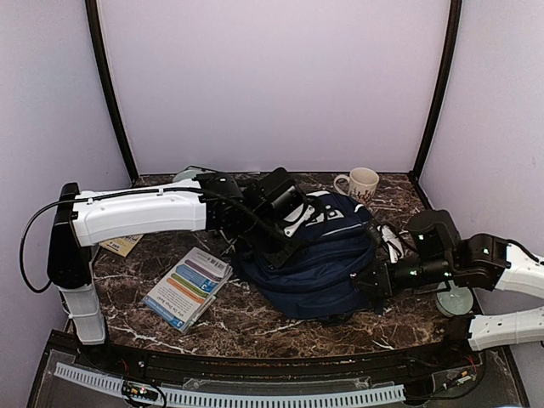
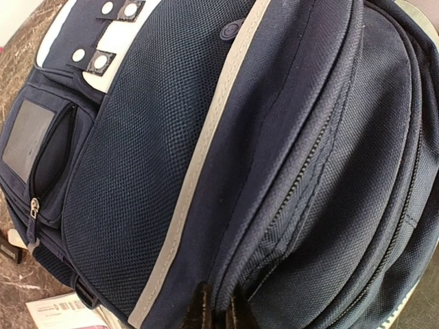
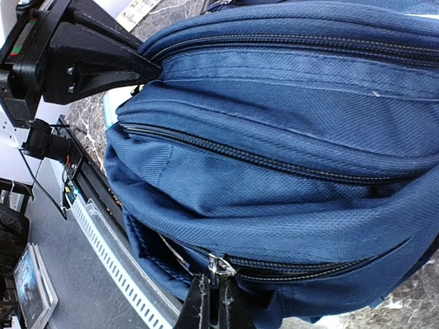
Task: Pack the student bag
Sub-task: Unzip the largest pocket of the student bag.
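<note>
step: opening a compartment, my read. All zips in view but the small front pocket's look closed and nothing is loaded yet.
student bag: lies on the marble table, centre to centre-right of the overhead view. It fills both wrist views.
left gripper: fingers together, pinching a fabric ridge beside a zip line, bottom centre of the left wrist view. Looks like the anchor hold.
right gripper: fingers together on the metal zipper pull, bottom centre of the right wrist view, at the lowest zip.
left arm: reaches from the left edge across to the bag's upper-left side, wrist angled down onto it.
right arm: comes in low from the right edge, forearm roughly level, gripper at the bag's right flank.
next move: draw the pull along its track while the left pinch keeps the fabric taut. Follow the curve of the zip or the slider may bind or slip out.
loose items: booklet lower left of the bag, mug behind it at upper right. Neither touches a gripper.
</note>
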